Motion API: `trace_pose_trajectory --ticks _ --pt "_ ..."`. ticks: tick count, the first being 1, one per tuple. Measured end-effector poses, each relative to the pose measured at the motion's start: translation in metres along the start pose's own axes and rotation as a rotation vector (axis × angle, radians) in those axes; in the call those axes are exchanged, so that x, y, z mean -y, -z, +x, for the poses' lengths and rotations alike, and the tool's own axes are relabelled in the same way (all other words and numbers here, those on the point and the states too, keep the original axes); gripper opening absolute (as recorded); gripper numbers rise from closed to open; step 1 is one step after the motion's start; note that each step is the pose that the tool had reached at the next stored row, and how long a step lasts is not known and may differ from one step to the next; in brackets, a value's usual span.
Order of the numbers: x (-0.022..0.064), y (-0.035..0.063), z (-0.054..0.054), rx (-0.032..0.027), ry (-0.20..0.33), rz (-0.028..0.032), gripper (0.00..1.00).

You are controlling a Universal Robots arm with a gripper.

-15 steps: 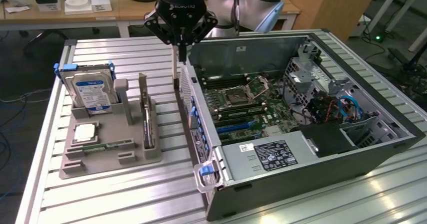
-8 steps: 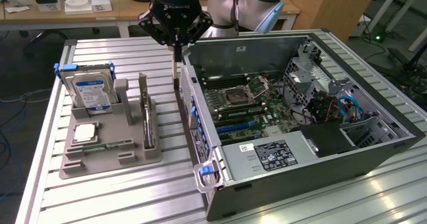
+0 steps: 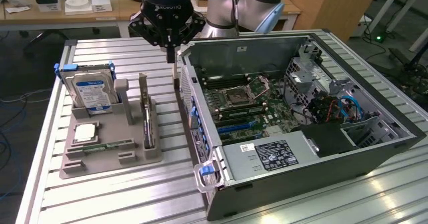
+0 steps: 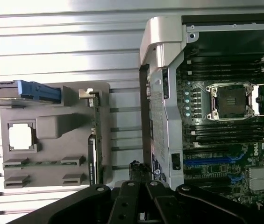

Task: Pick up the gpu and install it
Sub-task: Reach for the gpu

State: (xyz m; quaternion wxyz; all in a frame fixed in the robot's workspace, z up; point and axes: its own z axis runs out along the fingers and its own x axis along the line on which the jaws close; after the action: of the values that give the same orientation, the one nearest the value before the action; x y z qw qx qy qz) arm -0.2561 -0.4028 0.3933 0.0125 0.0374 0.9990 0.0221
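The gpu (image 3: 146, 116) stands on edge in a slot of the grey holder (image 3: 127, 156), a thin dark card with a pale bracket at its far end. From the wrist camera the gpu (image 4: 93, 149) shows edge-on along the holder's side nearest the case. My gripper (image 3: 171, 53) hangs above the gap between the holder and the open computer case (image 3: 221, 184), fingers shut together with nothing between them. It is well above and beyond the gpu's far end, apart from it. In the wrist view the gripper (image 4: 140, 179) points at the strip of table beside the case wall (image 4: 162, 116).
The holder also carries a hard drive (image 3: 93, 91) with blue rails, a processor chip (image 3: 85, 133) and a green memory stick (image 3: 110, 145). Inside the case lie the motherboard socket (image 4: 230, 100) and a blue slot (image 4: 211, 162). A ribbed metal table (image 3: 120, 199) bears everything.
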Motion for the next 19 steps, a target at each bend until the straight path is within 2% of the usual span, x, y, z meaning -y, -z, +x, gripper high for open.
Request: trace_pose_trajectory --ticks 19 --pt "0.0035 0.0008 0.029 0.0 0.0 0.0 0.11"
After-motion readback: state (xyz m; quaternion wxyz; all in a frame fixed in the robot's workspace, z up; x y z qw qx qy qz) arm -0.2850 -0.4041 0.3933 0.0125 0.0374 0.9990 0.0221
